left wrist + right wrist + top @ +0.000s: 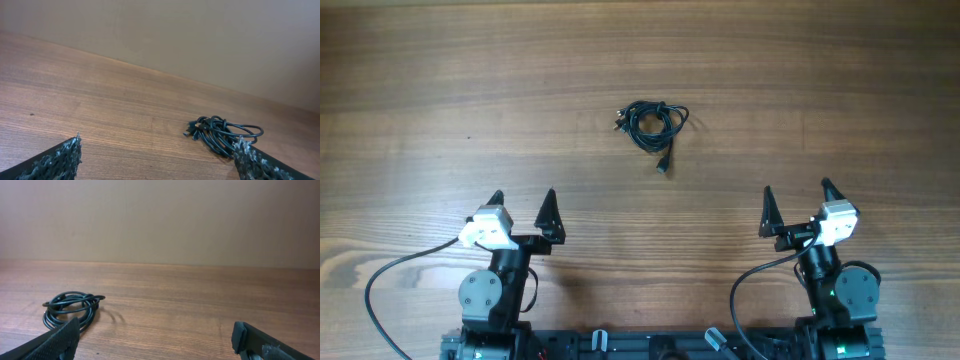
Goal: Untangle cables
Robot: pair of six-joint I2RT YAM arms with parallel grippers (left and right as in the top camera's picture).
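Observation:
The cables [652,124] lie as one small coiled black bundle on the wooden table, middle of the overhead view, with a plug end trailing toward the near side. The bundle also shows in the left wrist view [222,133] and in the right wrist view [70,308]. My left gripper [523,203] is open and empty, well short of the bundle and to its left. My right gripper [797,193] is open and empty, well short of the bundle and to its right.
The wooden table [470,80] spreads around the bundle. A plain beige wall [160,215] stands behind the far edge. Thick black arm wires [380,285] loop near both arm bases at the near edge.

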